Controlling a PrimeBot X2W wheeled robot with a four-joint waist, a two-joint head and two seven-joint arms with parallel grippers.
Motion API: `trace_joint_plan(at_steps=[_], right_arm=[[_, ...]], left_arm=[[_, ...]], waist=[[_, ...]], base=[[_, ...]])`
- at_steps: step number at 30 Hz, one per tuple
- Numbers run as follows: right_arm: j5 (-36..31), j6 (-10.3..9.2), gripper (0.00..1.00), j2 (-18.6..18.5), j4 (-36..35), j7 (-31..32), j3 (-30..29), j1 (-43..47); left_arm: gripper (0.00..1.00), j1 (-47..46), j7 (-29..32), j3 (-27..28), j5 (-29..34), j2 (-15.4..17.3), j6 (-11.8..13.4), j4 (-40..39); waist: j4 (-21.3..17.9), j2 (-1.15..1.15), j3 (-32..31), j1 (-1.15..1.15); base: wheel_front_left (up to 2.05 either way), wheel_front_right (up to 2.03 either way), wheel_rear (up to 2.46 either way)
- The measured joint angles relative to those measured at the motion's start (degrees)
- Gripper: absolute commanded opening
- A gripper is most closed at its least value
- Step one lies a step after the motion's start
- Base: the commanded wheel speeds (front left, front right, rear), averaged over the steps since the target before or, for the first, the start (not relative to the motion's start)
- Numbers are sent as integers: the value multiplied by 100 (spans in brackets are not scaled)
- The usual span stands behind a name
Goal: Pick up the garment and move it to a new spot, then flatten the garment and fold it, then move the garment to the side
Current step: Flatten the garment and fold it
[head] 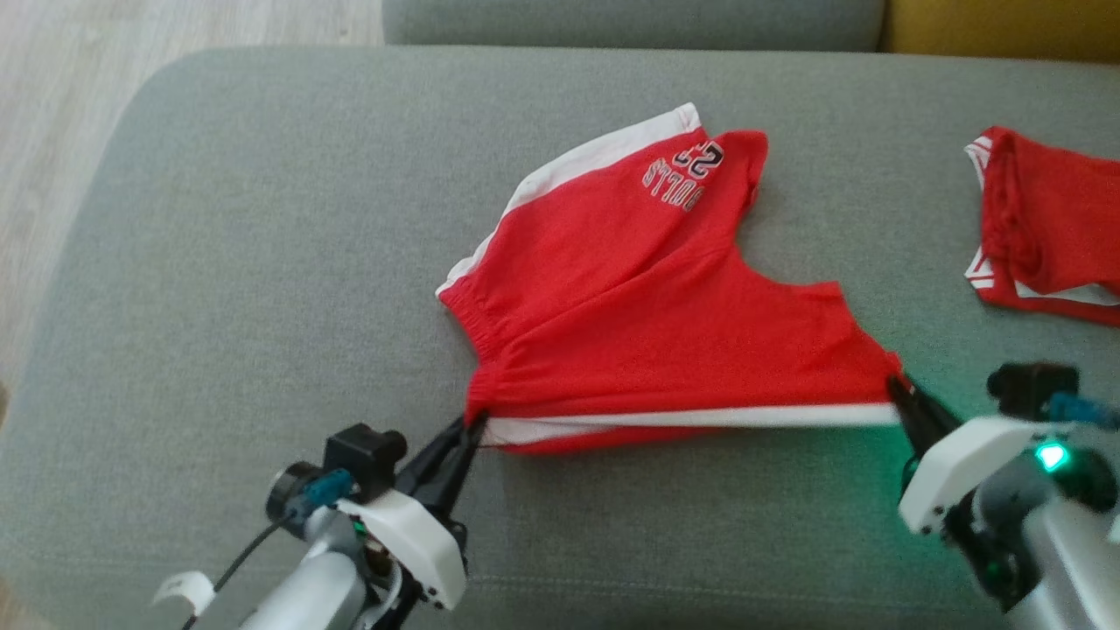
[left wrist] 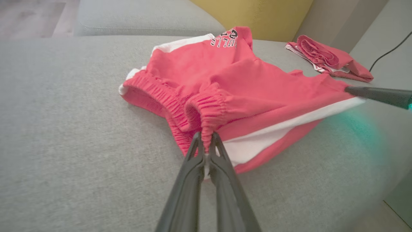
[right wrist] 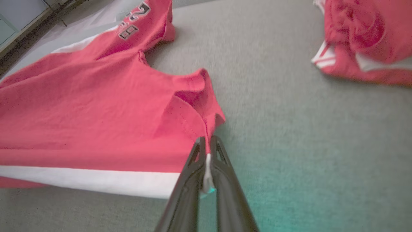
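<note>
The garment (head: 639,315) is a pair of red shorts with white side stripes and a printed logo, lying on the grey cushion (head: 262,262). My left gripper (head: 472,422) is shut on the elastic waistband corner (left wrist: 207,129) at the near left. My right gripper (head: 894,381) is shut on the leg hem corner (right wrist: 209,129) at the near right. The near edge with its white stripe (head: 700,418) is stretched between the two grippers. In the left wrist view the right gripper's dark fingers (left wrist: 379,95) pinch the far end of that stripe.
A second red and white garment (head: 1046,227) lies bunched at the cushion's right side. A yellow cushion (left wrist: 254,16) and another grey cushion (head: 630,22) stand behind. Wooden floor (head: 52,131) shows beyond the left edge. A black cable (left wrist: 389,51) runs at the far right.
</note>
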Motion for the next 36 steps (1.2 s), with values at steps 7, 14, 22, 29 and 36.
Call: trace_joint_plan(at_steps=[7,14,22,29,36], right_arm=[[216,0,0,-549,-701,288,342,-566],[299,0,0,-706,-672,288,524,-1159],[299,0,0,-754,-660,287,649,-1170],[223,0,0,-887,-931,298,608,-1199],[-122,0,0,-945,-1608,681,203,-1559]], left_arm=[[0,-207,126,76,8,130,179,-136],[0,-758,253,220,4,198,177,-220],[0,-890,354,333,-97,334,182,-394],[0,-886,515,332,-104,446,227,-723],[0,-1055,903,370,-144,695,229,-1467]], waist=[[-74,0,-257,0],[-140,0,-485,0],[-256,0,-569,0],[-287,0,-590,1],[-305,0,-765,0]], base=[[0,0,0],[0,0,0],[0,0,0],[0,0,0],[0,0,0]])
